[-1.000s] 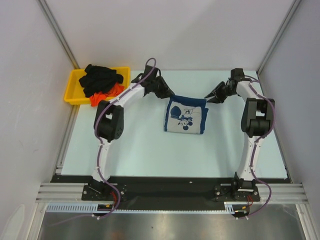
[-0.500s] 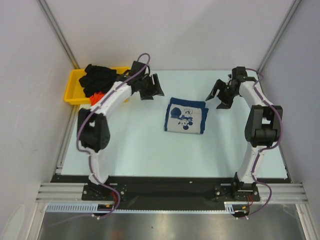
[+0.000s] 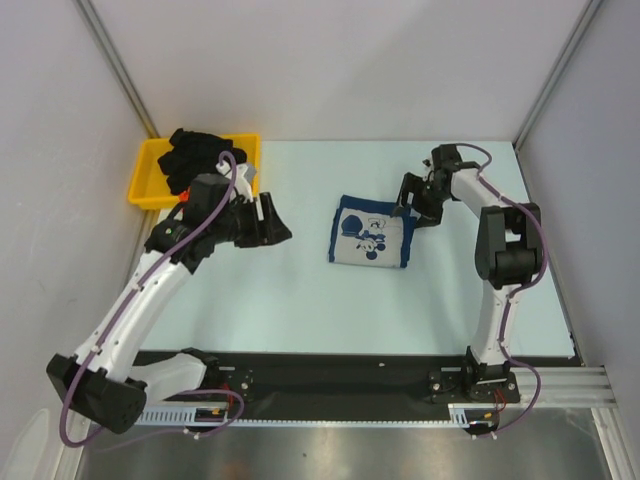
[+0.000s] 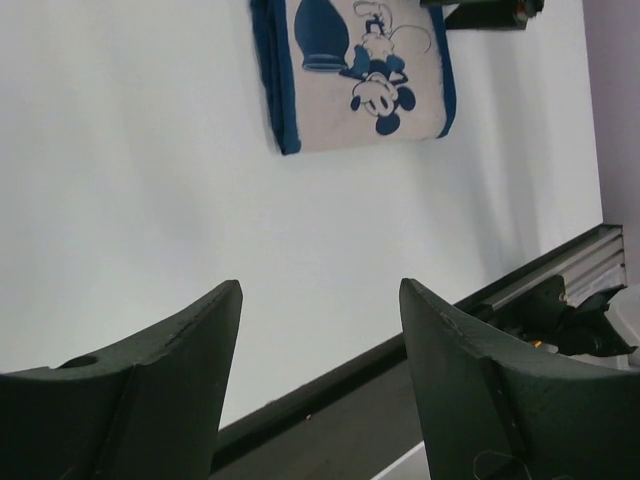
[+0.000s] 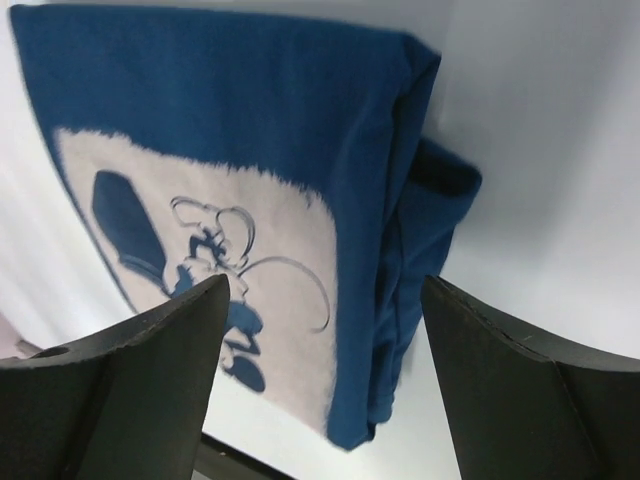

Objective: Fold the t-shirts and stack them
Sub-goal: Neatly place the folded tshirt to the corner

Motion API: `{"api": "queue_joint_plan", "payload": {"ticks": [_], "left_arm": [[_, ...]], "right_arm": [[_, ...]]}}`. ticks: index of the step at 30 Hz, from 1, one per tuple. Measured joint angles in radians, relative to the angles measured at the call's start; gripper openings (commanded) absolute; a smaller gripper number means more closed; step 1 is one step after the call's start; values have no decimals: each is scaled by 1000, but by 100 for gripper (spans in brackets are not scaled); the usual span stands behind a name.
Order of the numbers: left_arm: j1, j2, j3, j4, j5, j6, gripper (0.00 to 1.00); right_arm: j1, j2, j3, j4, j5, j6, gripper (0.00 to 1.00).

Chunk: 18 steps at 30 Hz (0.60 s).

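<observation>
navy t-shirt [image 3: 372,230] sits folded in a squarish pack mid-counter [image 3: 300,290], print up, slightly longer near-to-far; right tool [image 3: 412,203] hangs over its far-right corner, jaws spread, nothing in them. left tool [image 3: 277,226] is released too, empty, well left of the pack and aimed at it. likely next pick is the black t-shirt heap [image 3: 197,155] in the yellow tray [image 3: 140,187] at the far-left corner: it lies behind and left of the left tool, so left arm is clearly nearer, right arm well apart
</observation>
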Motion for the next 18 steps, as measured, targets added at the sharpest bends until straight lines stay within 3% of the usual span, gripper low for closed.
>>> {"api": "queue_joint_plan", "payload": {"ticks": [12,16,18], "left_arm": [[0,-104,-35,-74,-23,13,70],[0,-109,-52,-77,-22,12,70],[1,-109,-55,-77,-21,12,70]], "right_arm": [[22,98,76,-40,97,-62,77],[21,124,107,-38,67,-77,59],[20,144,118,-35,46,-85,45]]}}
